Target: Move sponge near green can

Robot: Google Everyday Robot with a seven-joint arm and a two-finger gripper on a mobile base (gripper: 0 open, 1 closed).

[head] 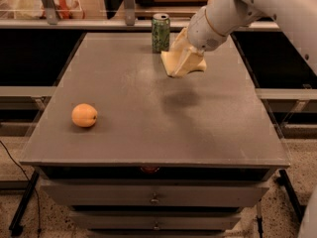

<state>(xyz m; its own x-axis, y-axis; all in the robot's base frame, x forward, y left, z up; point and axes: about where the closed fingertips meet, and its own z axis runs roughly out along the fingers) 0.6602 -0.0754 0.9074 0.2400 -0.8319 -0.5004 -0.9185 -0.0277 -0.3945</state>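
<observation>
Camera view: looked down on a grey table [124, 148] from its near side, with drawers [153, 197] below the front edge.
Green can [160, 32]: stood upright about midway along the far edge, close to that edge.
Sponge [176, 64]: hung off the surface just right of the can and a little nearer. Its shadow [178, 98] lay on the bare top nearer the front. Whether it touched the can could not be told.
Gripper [190, 51]: sat above and right of the sponge, at the end of the white arm [237, 9] reaching in from the far right. It was clamped on the slab's upper part, since the slab hung in the air.
Done: by my judgement, the pick-up and nearly all of the carry; the sponge was already beside the can.
Left: lowering it to the top, letting go, and drawing the arm clear.
Left room: an orange fruit [84, 115] lay alone at the near left, well apart, with wide bare top between it and the can.
Middle room: the top below the sponge was bare, enough for a set-down.
Far edge: there was little table behind the can, so the near or right side suited better.
Right room: a bare strip ran to the right edge, under the arm.
Risk: a sideways nudge might tip the can.
</observation>
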